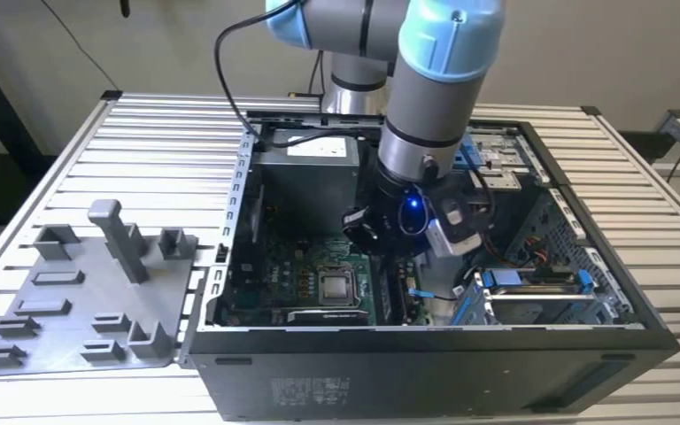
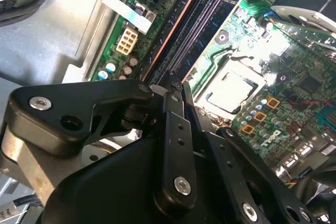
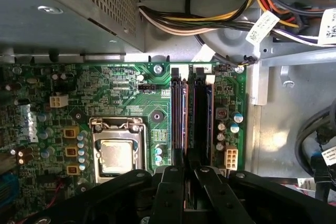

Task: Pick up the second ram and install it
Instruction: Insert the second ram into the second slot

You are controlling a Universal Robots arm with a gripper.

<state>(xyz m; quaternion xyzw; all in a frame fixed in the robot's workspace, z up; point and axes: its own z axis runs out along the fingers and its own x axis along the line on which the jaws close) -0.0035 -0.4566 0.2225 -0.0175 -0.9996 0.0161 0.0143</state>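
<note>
While I watch the exterior view, my arm reaches down into the open computer case (image 1: 623, 292), the gripper (image 1: 405, 257) low over the motherboard (image 1: 305, 283) beside the processor socket (image 1: 337, 286); on the exterior view's left the grey holder tray (image 1: 81, 301) sits on the slatted table (image 1: 57, 159) with no dark stick that I can make out in its blocks. Second wrist view — the gripper (image 2: 176, 90) has its black fingers (image 2: 173, 129) drawn close together, tips right at the end of the long memory slots (image 2: 194, 30); a thin dark edge runs away from the tips along the slots, which I take for the second ram (image 2: 181, 40), though I cannot tell whether the tips pinch it or merely touch it. First wrist view — the gripper (image 3: 186, 174) sits over two parallel slots just beside the processor socket (image 3: 116, 156); both look filled, the second ram (image 3: 200, 116) lying in the slot directly ahead of the fingers (image 3: 210, 187). My judgement: pick-up is done, the stick is in or entering its slot — whether it is fully seated and latched, I cannot confirm.
</note>
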